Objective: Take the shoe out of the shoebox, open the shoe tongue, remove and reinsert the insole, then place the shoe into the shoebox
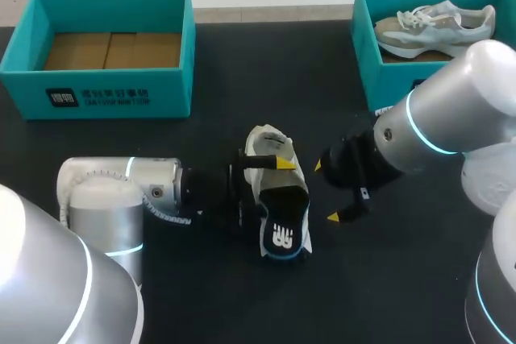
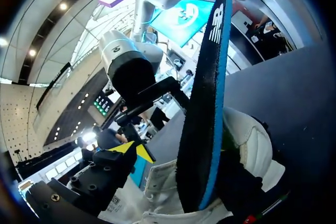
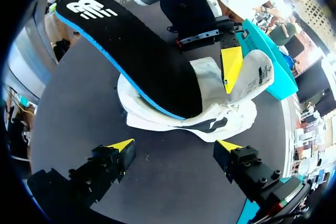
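A white shoe (image 1: 270, 147) lies on the black table between my two grippers. Its black insole (image 1: 284, 227) with a blue edge sticks out of the shoe's opening, heel end raised. My left gripper (image 1: 270, 187) is at the shoe, open; one yellow-tipped finger (image 3: 231, 66) rests by the tongue, clear of the insole (image 2: 207, 103), and the other finger is hidden. My right gripper (image 1: 326, 191) stands open just right of the shoe (image 3: 231, 114), holding nothing, its tips (image 3: 123, 144) short of it. An empty teal shoebox (image 1: 113, 90) sits at the back left.
A second teal box (image 1: 369, 46) at the back right holds another pale shoe (image 1: 435, 26). My right arm's large elbow (image 1: 476, 94) hangs in front of that box. Bare black table lies ahead of both grippers near the front edge.
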Tool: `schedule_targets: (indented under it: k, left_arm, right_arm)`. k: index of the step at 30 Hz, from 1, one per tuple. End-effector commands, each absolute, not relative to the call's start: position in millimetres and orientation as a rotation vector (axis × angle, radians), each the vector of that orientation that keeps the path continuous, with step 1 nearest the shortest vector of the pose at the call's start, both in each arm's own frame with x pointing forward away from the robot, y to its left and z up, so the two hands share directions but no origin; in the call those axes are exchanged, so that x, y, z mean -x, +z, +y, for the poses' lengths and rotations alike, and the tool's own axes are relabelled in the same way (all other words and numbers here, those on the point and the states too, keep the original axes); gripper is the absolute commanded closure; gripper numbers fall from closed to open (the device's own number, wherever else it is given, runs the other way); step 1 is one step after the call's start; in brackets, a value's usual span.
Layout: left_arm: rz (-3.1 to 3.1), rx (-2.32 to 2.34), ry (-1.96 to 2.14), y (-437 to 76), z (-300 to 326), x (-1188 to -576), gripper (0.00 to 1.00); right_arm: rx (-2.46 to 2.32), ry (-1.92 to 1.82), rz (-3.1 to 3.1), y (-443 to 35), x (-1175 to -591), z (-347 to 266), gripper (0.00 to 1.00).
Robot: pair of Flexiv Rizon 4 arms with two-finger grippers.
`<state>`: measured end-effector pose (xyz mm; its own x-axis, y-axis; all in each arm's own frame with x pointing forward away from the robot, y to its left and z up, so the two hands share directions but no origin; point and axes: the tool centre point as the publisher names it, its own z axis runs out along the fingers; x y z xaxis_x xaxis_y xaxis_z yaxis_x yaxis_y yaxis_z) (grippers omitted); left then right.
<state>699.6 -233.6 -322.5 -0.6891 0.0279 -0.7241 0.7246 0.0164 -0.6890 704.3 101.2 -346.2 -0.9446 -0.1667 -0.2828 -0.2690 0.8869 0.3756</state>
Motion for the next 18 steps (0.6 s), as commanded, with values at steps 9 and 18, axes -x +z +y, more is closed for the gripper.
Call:
schedule_targets:
  k: [9, 18]
  left_arm:
    - [1.797, -0.730, -1.759, -323.3, -233.5, -700.7, 0.29]
    - [1.822, -0.717, -1.762, -314.1, -230.6, -700.0, 0.34]
  right_arm:
    - [0.327, 0.604, 2.809, -347.3, -702.9, 102.7, 0.00]
    - [0.327, 0.604, 2.809, -347.3, -702.9, 102.7, 0.00]
